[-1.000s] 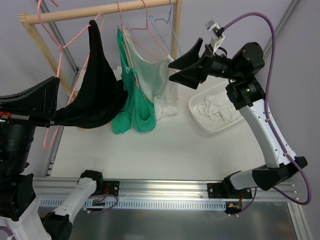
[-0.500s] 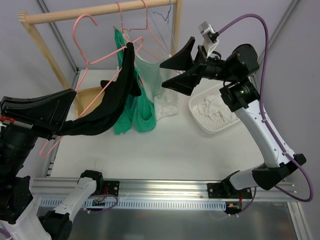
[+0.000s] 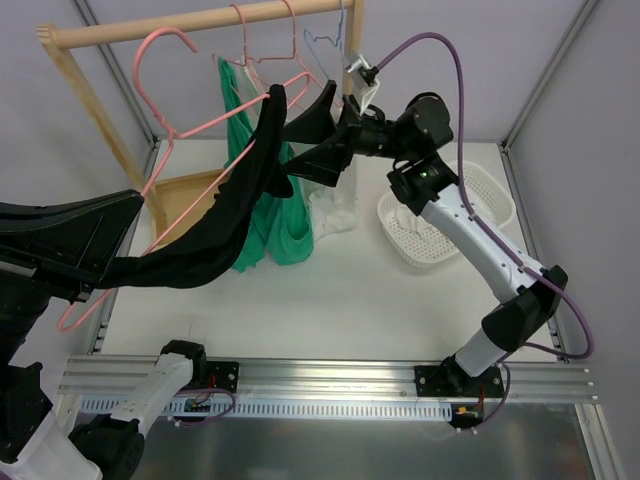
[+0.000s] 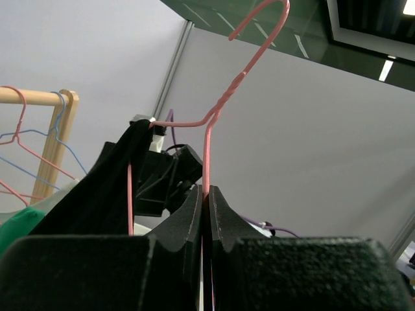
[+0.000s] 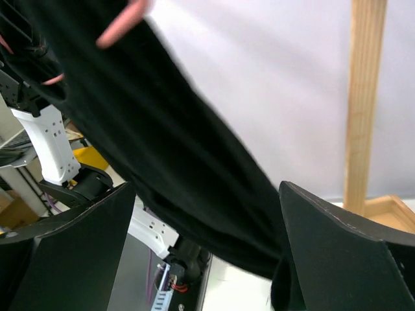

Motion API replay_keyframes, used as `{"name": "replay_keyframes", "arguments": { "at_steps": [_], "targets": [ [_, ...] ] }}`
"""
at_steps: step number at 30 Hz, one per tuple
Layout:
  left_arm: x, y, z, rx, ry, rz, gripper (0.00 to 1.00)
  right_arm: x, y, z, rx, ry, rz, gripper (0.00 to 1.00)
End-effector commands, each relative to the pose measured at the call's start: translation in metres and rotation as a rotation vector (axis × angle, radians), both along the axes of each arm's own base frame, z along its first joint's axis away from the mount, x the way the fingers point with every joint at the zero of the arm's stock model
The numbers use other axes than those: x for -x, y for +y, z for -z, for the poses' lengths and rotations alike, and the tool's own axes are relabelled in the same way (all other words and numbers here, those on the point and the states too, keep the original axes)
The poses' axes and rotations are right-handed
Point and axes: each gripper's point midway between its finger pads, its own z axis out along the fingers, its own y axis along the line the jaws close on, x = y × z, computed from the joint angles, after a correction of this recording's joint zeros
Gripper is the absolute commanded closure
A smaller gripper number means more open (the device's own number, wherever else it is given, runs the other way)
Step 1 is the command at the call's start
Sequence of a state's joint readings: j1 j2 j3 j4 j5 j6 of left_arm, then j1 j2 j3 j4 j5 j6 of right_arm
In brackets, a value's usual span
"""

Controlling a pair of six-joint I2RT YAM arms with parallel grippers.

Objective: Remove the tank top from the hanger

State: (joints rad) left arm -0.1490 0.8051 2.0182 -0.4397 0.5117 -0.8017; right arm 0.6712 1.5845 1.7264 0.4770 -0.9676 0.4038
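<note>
Right end effector (image 3: 295,148) spread wide, brought left to the tank top (image 3: 235,215) at upper centre.
Pink hanger (image 4: 208,139) kept clamped by left end effector (image 4: 206,197).

Bright, even light; blurred right-wrist foreground.

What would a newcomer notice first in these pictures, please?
A black tank top stretches across the left-centre, draped on a pink hanger whose wire the left fingers pinch. At its upper end the right fingers gape wide open, the cloth just beyond their tips; a green top and a white top hang behind on the wooden rail.
</note>
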Motion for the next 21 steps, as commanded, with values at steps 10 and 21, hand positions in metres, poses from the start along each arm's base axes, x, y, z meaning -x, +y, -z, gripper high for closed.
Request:
{"name": "replay_keyframes", "arguments": {
  "at_steps": [10, 21],
  "targets": [
    [0.011, 0.002, -0.016, 0.040, -0.064, 0.019, 1.00, 0.027, 0.006, -0.096, -0.377, 0.048, -0.256, 0.01],
    [0.000, 0.004, -0.008, 0.041, -0.038, -0.004, 1.00, 0.043, -0.009, -0.121, -0.457, 0.044, -0.277, 0.07]
  ]
}}
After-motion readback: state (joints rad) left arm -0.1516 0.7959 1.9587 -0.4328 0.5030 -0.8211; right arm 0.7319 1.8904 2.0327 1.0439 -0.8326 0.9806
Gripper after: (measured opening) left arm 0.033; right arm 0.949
